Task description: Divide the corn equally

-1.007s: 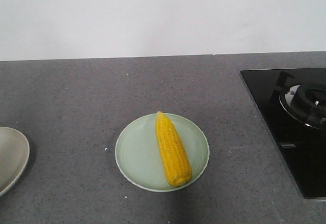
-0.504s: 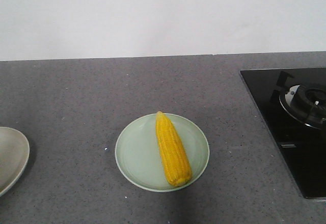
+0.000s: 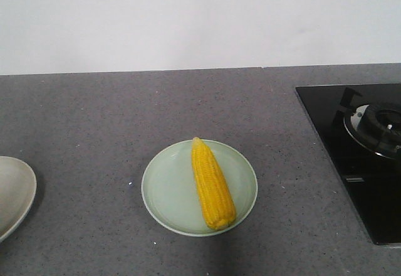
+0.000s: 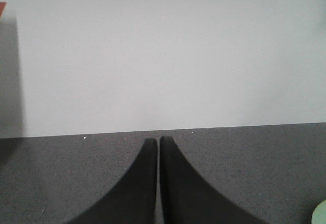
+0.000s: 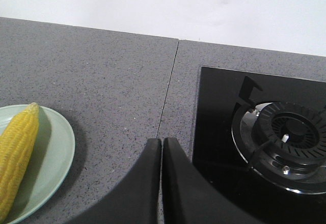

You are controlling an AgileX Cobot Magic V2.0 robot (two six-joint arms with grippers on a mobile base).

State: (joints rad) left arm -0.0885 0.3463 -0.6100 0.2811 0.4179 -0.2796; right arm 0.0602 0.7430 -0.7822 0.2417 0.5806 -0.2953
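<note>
While the front view lacks them, wrist views show both hands (image 4: 158, 141) (image 5: 162, 141) pressed closed, empty.

Matte black, smoothly curved, tapering fingers (image 4: 147, 183) on each end effector

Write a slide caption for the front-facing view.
One bright yellow corn cob lies on a round pale green plate on the grey speckled countertop.

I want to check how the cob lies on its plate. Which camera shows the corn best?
The exterior front-facing view: the whole corn lies on the green plate, tip pointing away. The right wrist view catches only part of it at the left edge; the left wrist view shows only a sliver of plate rim, no corn.
</note>
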